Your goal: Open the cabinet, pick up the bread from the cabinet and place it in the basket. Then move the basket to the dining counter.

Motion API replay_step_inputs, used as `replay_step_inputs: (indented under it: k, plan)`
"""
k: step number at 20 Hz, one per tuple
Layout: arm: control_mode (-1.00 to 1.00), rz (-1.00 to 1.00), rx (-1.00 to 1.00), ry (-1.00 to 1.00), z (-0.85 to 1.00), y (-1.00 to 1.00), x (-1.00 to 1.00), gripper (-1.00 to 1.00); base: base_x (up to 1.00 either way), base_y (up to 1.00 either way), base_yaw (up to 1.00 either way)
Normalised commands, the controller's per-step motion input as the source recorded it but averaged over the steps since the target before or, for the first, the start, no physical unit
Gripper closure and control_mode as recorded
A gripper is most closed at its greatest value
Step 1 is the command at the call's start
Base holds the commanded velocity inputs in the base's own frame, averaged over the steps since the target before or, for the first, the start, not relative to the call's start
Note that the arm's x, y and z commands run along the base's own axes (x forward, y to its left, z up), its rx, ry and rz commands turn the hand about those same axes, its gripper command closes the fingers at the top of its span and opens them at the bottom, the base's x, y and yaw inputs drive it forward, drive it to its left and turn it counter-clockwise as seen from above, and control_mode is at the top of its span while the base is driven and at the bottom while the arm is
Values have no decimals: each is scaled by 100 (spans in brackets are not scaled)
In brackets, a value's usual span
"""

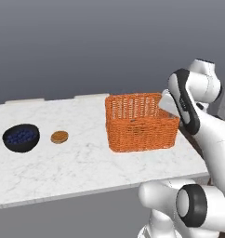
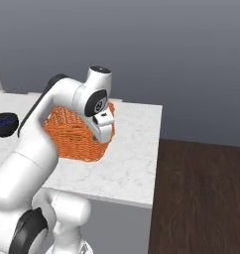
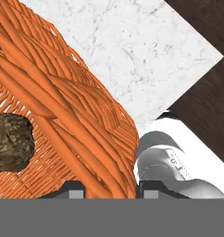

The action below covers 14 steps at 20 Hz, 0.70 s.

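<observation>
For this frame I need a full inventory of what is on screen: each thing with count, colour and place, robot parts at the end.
basket: one, bright orange wicker, on the marble top near its right end, the gripper at its right rim
bread: one, dark brown-olive, lying inside the basket
dining counter: one, white grey-veined marble top, runs across both base views
bowl: one, dark, holding small dark blue round pieces, at the left of the top
flat round disc: one, tan, on the top just right of the bowl
floor: dark brown wood, right of the counter
gripper: one, white with dark fingers straddling the basket's wall, one inside and one outside
arm: one, white with dark joints, reaching over the counter
</observation>
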Motion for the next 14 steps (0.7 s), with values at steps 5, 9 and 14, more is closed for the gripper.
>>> replay_step_inputs:
  k: [5, 9, 14]
  plan:
    - [-100, 0, 10, 22, -76, 0, 100, 100, 0, 0, 0]
    - [-100, 0, 14, 12, -81, 0, 93, 100, 0, 0, 0]
    - [-100, 4, 6, -6, -66, -3, 43, 100, 0, 0, 0]
